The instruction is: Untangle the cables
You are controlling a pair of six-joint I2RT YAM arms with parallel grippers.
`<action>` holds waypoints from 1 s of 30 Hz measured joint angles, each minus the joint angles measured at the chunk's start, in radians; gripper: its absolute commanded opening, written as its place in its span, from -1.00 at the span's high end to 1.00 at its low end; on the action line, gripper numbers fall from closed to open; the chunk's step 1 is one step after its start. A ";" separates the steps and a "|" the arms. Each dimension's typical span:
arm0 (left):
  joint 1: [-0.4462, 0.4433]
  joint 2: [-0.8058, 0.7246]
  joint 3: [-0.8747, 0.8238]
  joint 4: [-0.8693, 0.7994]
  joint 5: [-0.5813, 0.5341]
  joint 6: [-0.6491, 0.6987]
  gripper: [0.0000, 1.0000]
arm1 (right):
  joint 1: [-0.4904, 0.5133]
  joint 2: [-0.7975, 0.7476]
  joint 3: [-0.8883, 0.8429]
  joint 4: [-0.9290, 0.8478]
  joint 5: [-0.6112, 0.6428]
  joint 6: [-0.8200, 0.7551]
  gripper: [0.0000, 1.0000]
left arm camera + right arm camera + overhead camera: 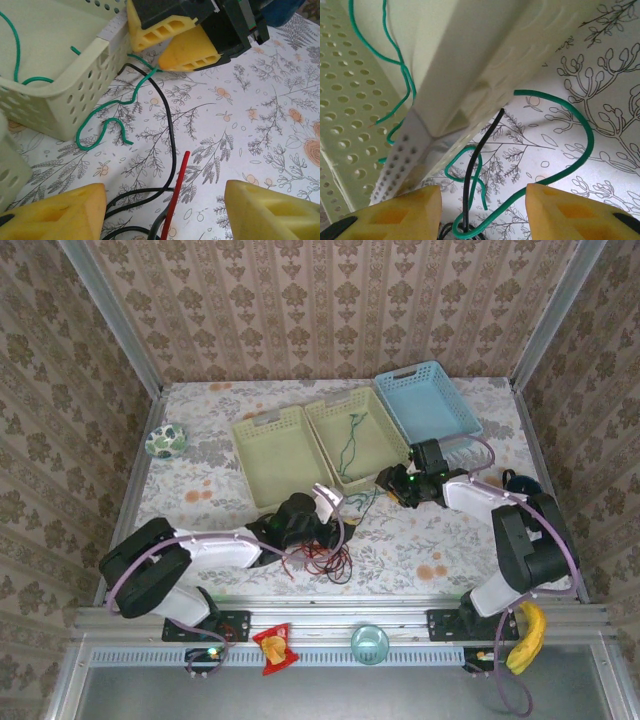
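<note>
the green cable (590,135) lies half sorted: part of it is coiled inside the pale basket (65,95), and its tail curls on the flowered counter (260,125) just outside the basket's near corner. i cannot see where it crosses the basket's wall. the black cable (172,150) runs away from that same corner, passing close under the green tail. a little farther from the basket it meets the red cable (182,175), whose loose loops lie on the counter well apart from the basket.

the right claw (482,192) sits low at the basket's corner. its yellow fingers stand apart, with a green loop and the black cable in the gap between them. it grips nothing yet. i take it to be placed there because that is where green and black cross, so the green tail can be pinched and lifted toward the basket.

the left claw (165,200) hangs farther out from the basket, spread wide over the black and red strands, and holds nothing. it looks ready to hold those two down while the green one is drawn clear. the risk, as i judge it, is the right claw closing on black along with green.
</note>
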 measured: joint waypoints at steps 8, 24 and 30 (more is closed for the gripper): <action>-0.007 0.056 0.024 -0.001 0.015 0.002 -0.16 | -0.012 -0.003 -0.071 0.056 -0.021 0.090 0.05; -0.025 0.105 0.057 -0.008 0.025 0.003 -0.07 | -0.013 0.008 -0.169 0.244 0.000 0.252 1.00; -0.026 0.105 0.057 -0.023 0.025 0.008 -0.01 | -0.023 -0.085 -0.253 0.251 0.072 0.307 1.00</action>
